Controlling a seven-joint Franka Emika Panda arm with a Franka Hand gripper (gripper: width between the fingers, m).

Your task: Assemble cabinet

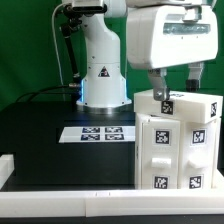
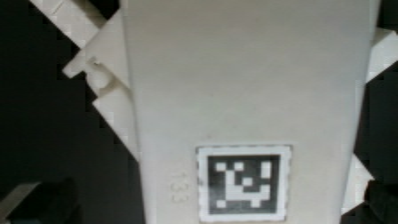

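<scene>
On the black table (image 1: 40, 125), toward the exterior view's right and close to the camera, stands the cabinet (image 1: 178, 145): a white boxy body, upright, its near faces carrying several black-and-white square tags; a top panel (image 1: 180, 104) lies across it, slightly tilted, with tags of its own; the body fills the lower right part of that view and ends above the frame's bottom edge.

Directly above the cabinet hangs the gripper (image 1: 172, 82), under the arm's large white wrist housing; two dark fingers (image 1: 157, 83) reach down to the top panel, one toward its left end and one nearer the middle; they are open, not pinching the panel; whether they touch it, cannot tell.

Wrist view: almost wholly filled by one long white panel (image 2: 205, 90), running away from the camera, one square tag (image 2: 242, 179) at its near end; other white edges (image 2: 93, 70) jut out beside it over dark table; the gripper's own dark fingers show in the two lower corners.

Behind, at mid-table, the marker board (image 1: 95, 132) lies flat, well apart from the cabinet; the robot base (image 1: 102, 70) rises just beyond it; a white rail (image 1: 60, 191) borders the table's near edge.
</scene>
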